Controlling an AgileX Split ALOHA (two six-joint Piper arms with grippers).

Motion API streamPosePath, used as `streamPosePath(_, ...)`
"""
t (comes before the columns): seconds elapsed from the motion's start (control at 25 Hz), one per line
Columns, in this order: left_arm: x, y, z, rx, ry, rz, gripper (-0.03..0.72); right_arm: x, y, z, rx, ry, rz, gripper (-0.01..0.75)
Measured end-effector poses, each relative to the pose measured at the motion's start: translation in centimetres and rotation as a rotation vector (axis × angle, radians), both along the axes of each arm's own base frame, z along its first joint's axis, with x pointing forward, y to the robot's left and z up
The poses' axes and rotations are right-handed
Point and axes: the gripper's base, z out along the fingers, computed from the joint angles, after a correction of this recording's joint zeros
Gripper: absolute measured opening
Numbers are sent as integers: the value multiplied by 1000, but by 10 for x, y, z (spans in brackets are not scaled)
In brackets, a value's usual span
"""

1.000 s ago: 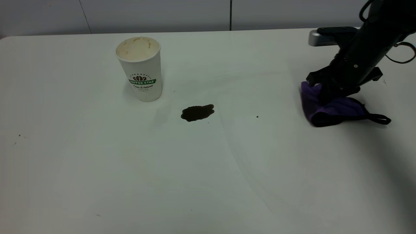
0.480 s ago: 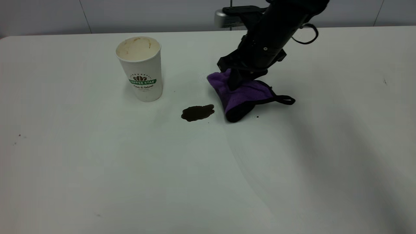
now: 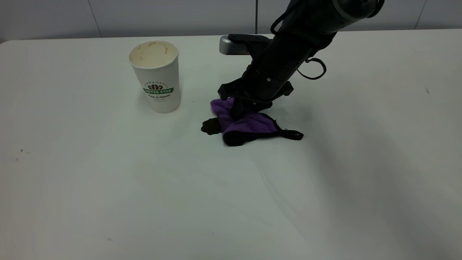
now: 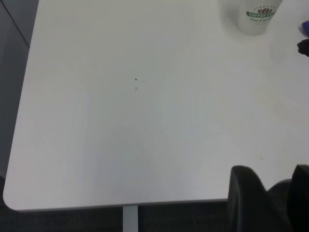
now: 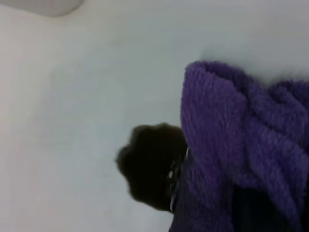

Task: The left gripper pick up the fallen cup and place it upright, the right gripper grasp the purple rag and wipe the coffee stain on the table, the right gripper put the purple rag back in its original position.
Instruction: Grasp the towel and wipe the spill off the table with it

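Observation:
The cup stands upright on the table, left of centre, and shows far off in the left wrist view. My right gripper is shut on the purple rag and presses it onto the table. The rag's left edge lies over the right part of the coffee stain. In the right wrist view the rag overlaps the stain and hides the gripper's jaws. My left gripper is parked over the table's near left edge, out of the exterior view.
The rag's black loop tab trails to the right. Tiny dark specks lie at the far left. The table's edge and rounded corner show in the left wrist view. A grey wall runs behind the table.
My right arm has carried the rag from the table's right side leftward and set it down on the stain's right part. The cup has not moved.

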Motion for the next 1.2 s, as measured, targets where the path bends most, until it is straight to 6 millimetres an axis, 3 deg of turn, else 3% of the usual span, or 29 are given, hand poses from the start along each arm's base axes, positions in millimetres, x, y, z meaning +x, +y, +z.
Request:
streamPosePath(0.24,0,0,0,0,0,0,240,-26,45,-2,34,-5,35,125)
streamPosePath(0.36,0,0,0,0,0,0,240,-32,58,-3,48,-17,6,125)
streamPosePath(0.72,0,0,0,0,0,0,240,-33,61,-3,56,-20,-13,125)
streamPosePath(1.2,0,0,0,0,0,0,240,-21,59,0,132,-59,-206,125)
